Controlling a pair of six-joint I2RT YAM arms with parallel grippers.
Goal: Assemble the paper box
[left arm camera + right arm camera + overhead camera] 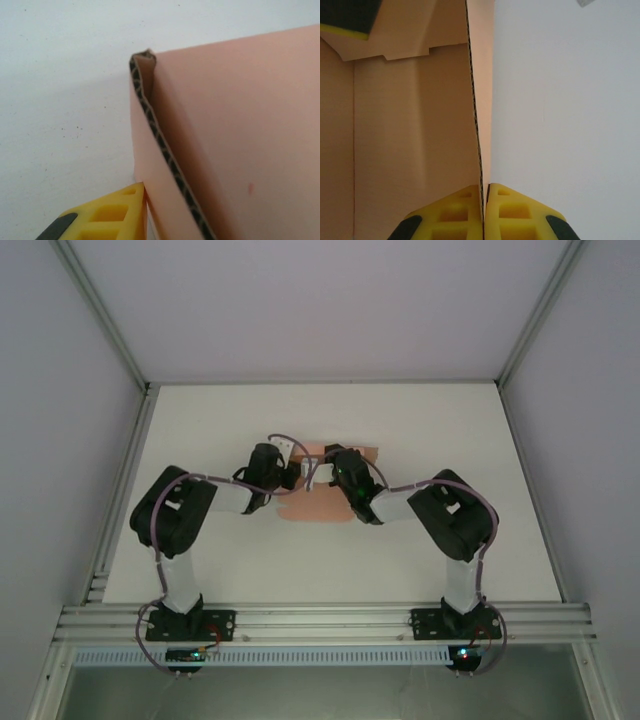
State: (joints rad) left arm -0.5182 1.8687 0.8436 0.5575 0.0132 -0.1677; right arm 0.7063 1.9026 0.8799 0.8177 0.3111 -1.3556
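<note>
The salmon-pink corrugated paper box (315, 508) sat near the middle of the white counter (480, 450), between the two hands, with its walls partly raised. The right hand (484, 189) was pinched narrow on the thin edge of one upright wall, one yellow finger on each side. The left hand (292, 476) had one yellow finger (117, 212) touching the outside of another wall; whether it gripped that wall, I could not tell.

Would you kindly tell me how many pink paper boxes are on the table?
1: the paper box sits between the left tool and the right tool, which clamps one wall; both cover part of it.
</note>
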